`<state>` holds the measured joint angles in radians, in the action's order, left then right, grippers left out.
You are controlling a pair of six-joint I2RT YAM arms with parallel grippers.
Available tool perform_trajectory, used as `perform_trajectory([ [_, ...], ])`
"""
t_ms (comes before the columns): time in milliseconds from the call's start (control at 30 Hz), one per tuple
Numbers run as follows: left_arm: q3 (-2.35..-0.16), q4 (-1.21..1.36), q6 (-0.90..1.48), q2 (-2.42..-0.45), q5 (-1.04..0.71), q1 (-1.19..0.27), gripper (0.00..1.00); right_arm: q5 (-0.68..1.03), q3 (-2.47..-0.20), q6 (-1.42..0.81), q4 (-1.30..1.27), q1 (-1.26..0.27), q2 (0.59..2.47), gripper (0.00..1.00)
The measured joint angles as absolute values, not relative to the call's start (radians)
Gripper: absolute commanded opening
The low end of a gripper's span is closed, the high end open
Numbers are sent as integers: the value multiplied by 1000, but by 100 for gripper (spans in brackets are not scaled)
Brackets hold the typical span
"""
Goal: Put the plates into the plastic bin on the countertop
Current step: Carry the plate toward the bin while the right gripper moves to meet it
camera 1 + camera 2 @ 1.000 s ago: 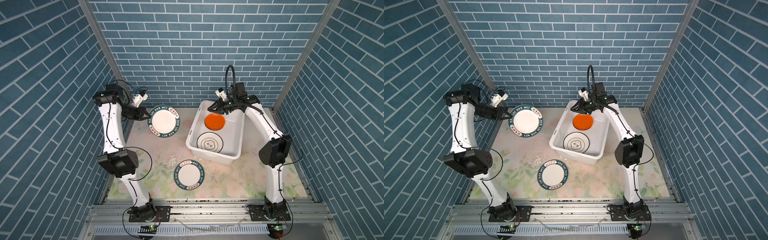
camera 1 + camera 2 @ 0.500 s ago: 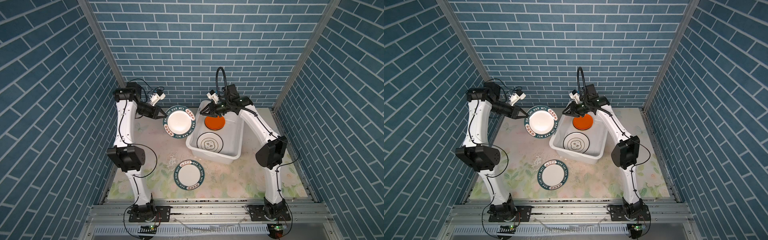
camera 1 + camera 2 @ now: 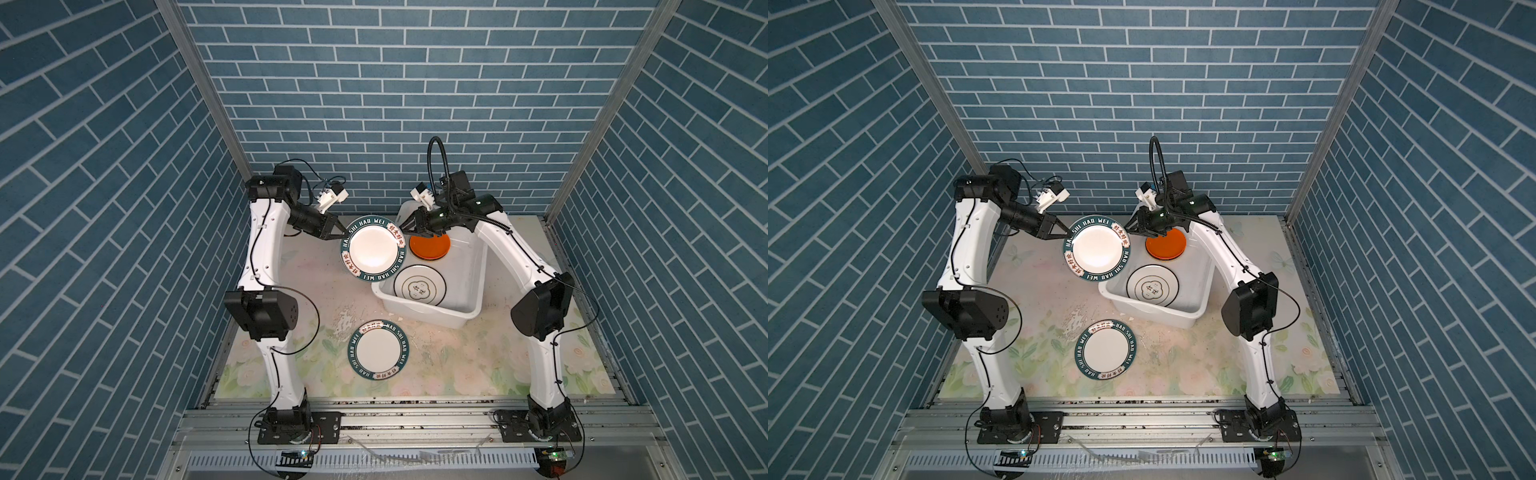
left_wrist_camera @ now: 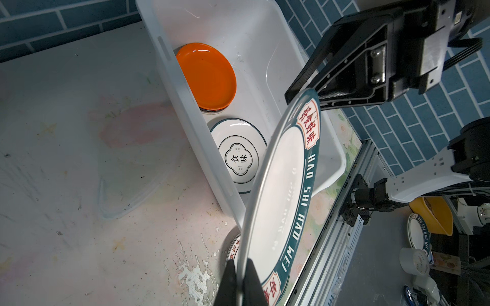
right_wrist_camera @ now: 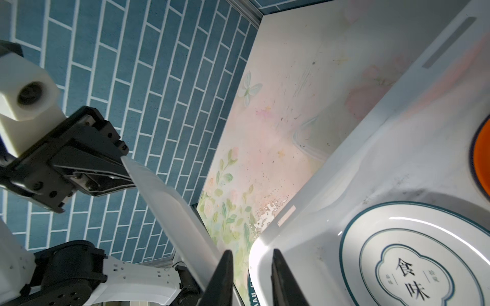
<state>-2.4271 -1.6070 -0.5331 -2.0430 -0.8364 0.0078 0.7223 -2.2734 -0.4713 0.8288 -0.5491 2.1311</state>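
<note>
White plastic is what I steer by: the plastic bin (image 3: 432, 316) sits on the flowered countertop (image 3: 478, 365), and I place all else from it. Inside, at the end nearest the brick back wall, the orange plate (image 3: 430, 246) lies face up with a dark edge showing beneath it; what that edge belongs to I cannot tell. Just beside it, toward the bin's near end, the black-rimmed plate (image 3: 419, 286) lies flat on the floor with a printed emblem at its middle. My left gripper (image 4: 240, 267) is clamped on the rim of the green-rimmed plate (image 4: 278, 198), one finger on each face, and holds it off the countertop, steeply tilted, over the bin's long wall on my left arm's side; in both top views it overlaps that rim toward the near corner. My left arm reaches in from outside that wall with its elbow high and its forearm pointing toward the bin. My right gripper (image 5: 252, 254) hangs above the bin's far corner, just beside the orange plate, its jaws a narrow gap apart with nothing between them; the held plate's far edge passes close by one finger, and I cannot tell whether they touch. My right arm arches over the bin's opposite wall. The other lettered plate (image 3: 378, 350) lies flat on the countertop, outside the bin, just off its near end.
</note>
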Motion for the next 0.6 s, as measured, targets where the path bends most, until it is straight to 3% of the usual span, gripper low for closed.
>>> perform_trajectory([
  [233,-2379,-1607,-534,-2043,-836,7,0,731,-2154,-478,776,-495,2043,31],
  [600,-2379,-1607,-534,-2043,-868,6,0,851,-2167,-513,747,-464,2032,31],
])
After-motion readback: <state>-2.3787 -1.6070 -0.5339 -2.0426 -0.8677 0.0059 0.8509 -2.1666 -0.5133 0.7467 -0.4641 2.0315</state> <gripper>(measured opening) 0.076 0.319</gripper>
